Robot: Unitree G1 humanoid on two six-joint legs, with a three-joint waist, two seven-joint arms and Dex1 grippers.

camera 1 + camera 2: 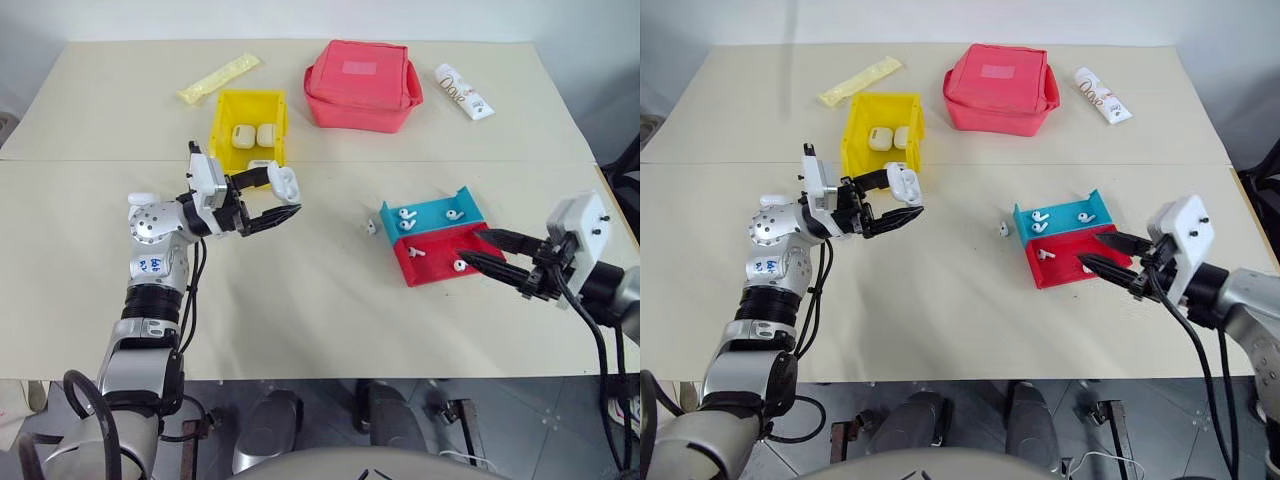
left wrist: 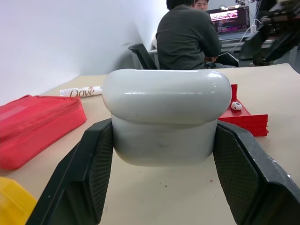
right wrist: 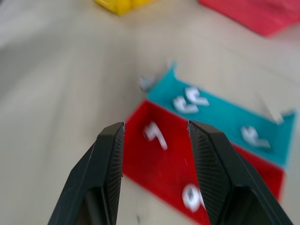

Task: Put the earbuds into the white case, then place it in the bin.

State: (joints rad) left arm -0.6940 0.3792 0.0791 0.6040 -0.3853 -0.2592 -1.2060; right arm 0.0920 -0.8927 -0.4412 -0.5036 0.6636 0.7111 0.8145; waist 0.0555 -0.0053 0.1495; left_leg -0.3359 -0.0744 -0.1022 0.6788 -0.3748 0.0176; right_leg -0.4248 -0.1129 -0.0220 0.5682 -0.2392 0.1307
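White case pinched by left fingers | right fingers spread | bin: three cases

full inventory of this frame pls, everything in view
white case: 1, white, open, held above table near bin
bin: 1, yellow, far left, holds 3 white cases
earbuds: about 5 in trays, 1 loose beside them
trays: blue and red, right
zip pouch: 1, red, far centre
sachet: 1, yellow, far left
Dove tube: 1, white, far right
people: 2, beyond the table
left tool: shut on white case
right tool: open, by red tray
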